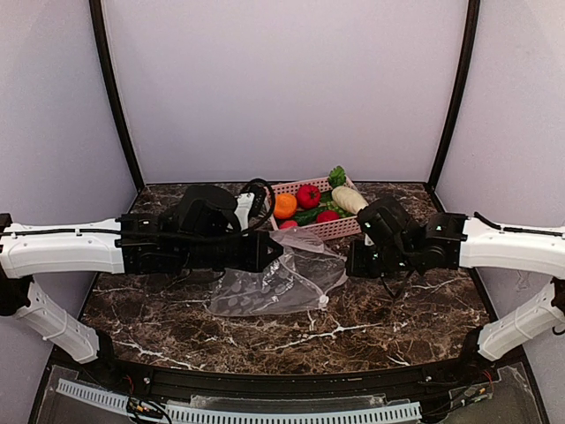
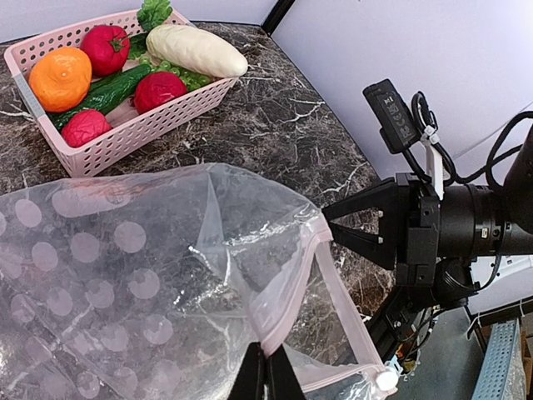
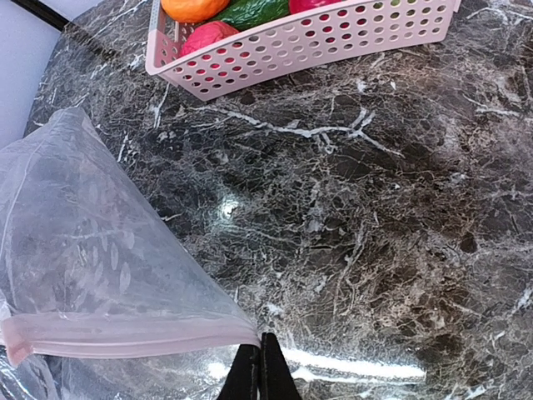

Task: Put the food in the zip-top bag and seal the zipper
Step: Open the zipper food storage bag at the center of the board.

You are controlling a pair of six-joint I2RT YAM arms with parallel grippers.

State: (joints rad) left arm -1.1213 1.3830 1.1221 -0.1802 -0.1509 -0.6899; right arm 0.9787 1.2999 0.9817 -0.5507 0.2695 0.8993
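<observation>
Left gripper [image 2: 265, 377] right under lens in left wrist view, we see it clamped on zipper [image 2: 283, 296] of bag [image 2: 125, 275]; right gripper [image 2: 329, 222] nips bag's far rim. Right wrist: its fingers [image 3: 248, 379] pressed together on zipper corner. Top: bag's top edge held between both grippers, just in front of basket [image 1: 340, 230], food [image 1: 307, 196] all inside basket.

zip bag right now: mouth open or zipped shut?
Open. In the left wrist view the zip-top bag has its two zipper strips gaping apart, and the white slider sits at one end.
</observation>
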